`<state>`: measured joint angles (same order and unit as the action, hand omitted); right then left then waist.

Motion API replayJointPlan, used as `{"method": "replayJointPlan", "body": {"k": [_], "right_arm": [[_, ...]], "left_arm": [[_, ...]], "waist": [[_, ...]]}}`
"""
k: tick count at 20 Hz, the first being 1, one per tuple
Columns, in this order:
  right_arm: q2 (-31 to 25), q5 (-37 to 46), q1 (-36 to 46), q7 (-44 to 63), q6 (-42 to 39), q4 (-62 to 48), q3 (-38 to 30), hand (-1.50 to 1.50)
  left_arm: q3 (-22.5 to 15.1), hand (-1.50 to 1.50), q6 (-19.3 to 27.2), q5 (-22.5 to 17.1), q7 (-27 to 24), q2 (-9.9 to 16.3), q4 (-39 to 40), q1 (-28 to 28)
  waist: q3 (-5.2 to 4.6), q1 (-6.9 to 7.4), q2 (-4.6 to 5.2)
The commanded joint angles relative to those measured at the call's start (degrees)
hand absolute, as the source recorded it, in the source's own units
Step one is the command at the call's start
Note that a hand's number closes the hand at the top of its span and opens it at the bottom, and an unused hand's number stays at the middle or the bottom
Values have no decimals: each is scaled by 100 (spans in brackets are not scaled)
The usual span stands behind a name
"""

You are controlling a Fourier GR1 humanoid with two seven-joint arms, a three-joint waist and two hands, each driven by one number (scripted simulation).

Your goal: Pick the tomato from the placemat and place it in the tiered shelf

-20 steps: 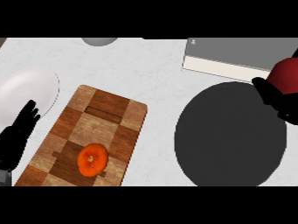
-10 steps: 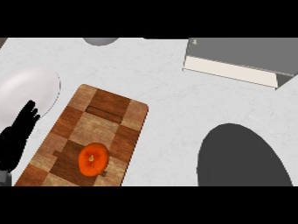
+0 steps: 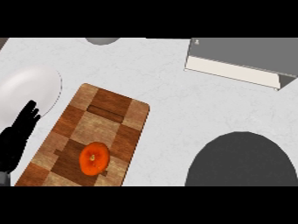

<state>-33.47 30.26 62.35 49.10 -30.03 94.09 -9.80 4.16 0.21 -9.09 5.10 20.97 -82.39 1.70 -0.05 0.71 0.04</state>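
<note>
Your right hand has dropped out of view so I can't tell its fingers, left hand point(image 3: 12, 140) rests open, tomato point(image 3: 94, 158) untouched on the chopping board's point(image 3: 109, 109) near end.

Left hand point(image 3: 14, 138) open, fingers up

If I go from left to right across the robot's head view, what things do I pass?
Left hand → tomato on the chopping board → dark round mat → shelf. The white plate sits over the hand's side, so I left it out.
</note>
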Motion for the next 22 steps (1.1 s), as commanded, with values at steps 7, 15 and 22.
{"method": "replayJointPlan", "body": {"k": [7, 15, 22], "right_arm": [[-296, 1034, 268, -1137, 832, -1809, 310, 150], [-152, 1171, 261, -2193, 1870, -3334, -24, 150], [10, 1436, 286, -2018, 2773, -4268, -313, 150]], "left_arm": [[112, 0, -78, 87, -92, -122, 150, -72], [72, 0, -78, 199, 34, -203, -60, -41], [276, 0, -237, 104, -39, -142, 99, -61]], "waist": [[1, 21, 12], [6, 55, 24], [5, 57, 37]]}}
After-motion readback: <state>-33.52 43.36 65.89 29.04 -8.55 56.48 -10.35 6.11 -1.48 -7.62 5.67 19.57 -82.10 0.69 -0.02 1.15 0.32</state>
